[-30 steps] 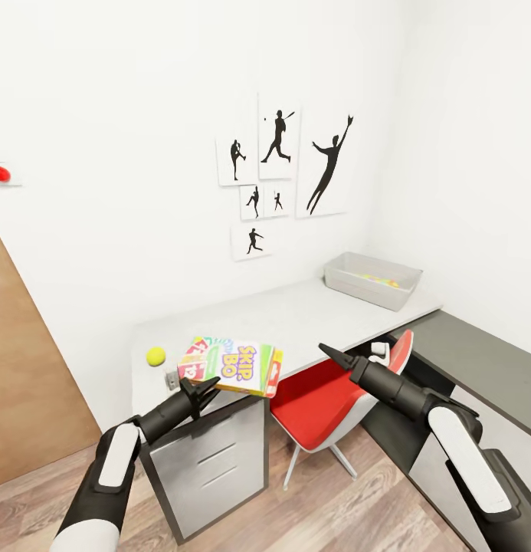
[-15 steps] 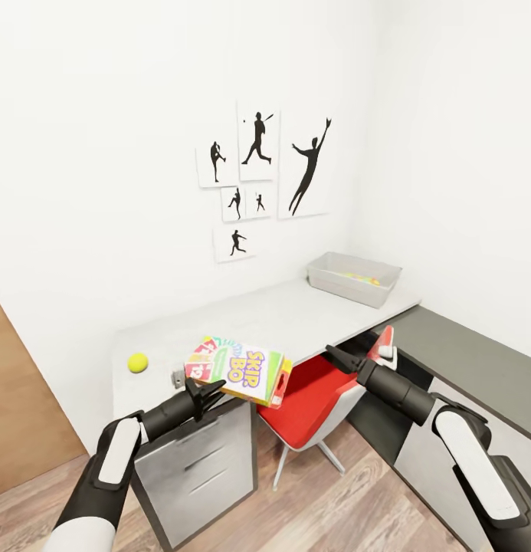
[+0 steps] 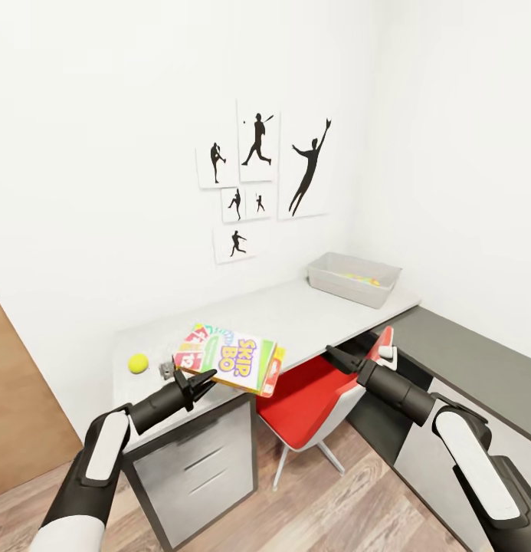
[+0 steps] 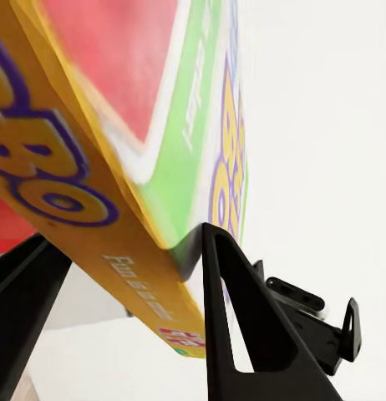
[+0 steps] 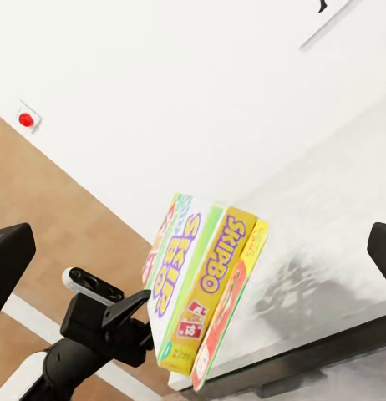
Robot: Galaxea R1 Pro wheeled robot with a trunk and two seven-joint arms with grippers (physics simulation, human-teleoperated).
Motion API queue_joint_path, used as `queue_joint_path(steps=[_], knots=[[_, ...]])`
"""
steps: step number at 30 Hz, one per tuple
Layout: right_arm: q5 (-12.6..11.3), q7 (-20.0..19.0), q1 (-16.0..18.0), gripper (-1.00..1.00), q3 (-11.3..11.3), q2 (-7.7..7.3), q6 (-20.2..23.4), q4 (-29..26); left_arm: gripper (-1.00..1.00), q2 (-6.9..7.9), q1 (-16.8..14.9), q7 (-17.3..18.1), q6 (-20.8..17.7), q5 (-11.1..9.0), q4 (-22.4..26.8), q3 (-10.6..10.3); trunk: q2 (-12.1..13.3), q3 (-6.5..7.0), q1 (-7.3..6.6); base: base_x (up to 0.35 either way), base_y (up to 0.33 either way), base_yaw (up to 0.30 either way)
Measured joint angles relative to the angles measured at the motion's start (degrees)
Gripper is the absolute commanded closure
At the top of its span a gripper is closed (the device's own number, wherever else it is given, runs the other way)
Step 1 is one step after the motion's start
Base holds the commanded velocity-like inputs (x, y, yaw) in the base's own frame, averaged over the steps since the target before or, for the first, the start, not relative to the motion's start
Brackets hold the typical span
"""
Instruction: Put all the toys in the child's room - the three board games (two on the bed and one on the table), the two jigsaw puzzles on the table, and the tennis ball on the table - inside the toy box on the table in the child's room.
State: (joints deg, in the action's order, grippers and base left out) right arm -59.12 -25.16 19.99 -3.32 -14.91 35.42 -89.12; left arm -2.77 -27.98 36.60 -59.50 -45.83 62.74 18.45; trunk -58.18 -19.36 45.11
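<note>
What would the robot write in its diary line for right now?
left gripper: shut on Skip-Bo game box | right gripper: open, empty | tennis ball: on table | toy box: far end

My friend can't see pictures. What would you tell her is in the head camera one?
The robot's left gripper holds a colourful Skip-Bo game box over the grey table. A tennis ball sits near the table's left end, and the toy box waits at the far end.

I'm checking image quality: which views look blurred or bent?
Left wrist view: the game box sits very close, its print soft and smeared. Head view: wide-angle, walls lean outward, sharp otherwise. Right wrist view: crisp lettering, soft shadow on the table.
</note>
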Motion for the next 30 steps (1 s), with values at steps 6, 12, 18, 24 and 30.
queue_joint_path(steps=[6,12,18,24,30], knots=[[-0.02,0.0,0.0,-1.0,0.66,0.0,0.05,0.0,1.0,1.07,-0.08,0.09,-0.02,-0.23,-0.03,-0.19,2.41,1.08,-1.32,0.0,0.0,0.0],[-0.01,0.05,-0.83,-1.0,4.05,-0.07,0.18,-0.23,1.0,1.75,-8.87,-0.35,-0.28,-0.92,-5.92,-0.43,4.82,2.17,-2.64,0.0,0.0,0.0],[-0.4,-0.68,-2.77,-1.0,11.26,0.09,7.14,-0.44,1.0,3.35,-24.92,-0.58,-0.15,0.41,-22.14,-1.52,7.23,3.25,-3.96,0.0,0.0,0.0],[-0.3,-8.43,-2.97,-1.0,12.32,0.3,9.18,-0.51,1.0,3.57,-34.82,-3.64,-0.06,0.81,-31.07,-3.0,9.64,4.32,-5.28,0.0,0.0,0.0],[-0.16,-11.72,-2.99,-1.0,12.64,0.24,9.31,-0.53,1.0,2.18,-43.06,-12.57,0.45,-0.01,-38.15,-3.86,12.05,5.41,-6.6,0.0,0.0,0.0]])
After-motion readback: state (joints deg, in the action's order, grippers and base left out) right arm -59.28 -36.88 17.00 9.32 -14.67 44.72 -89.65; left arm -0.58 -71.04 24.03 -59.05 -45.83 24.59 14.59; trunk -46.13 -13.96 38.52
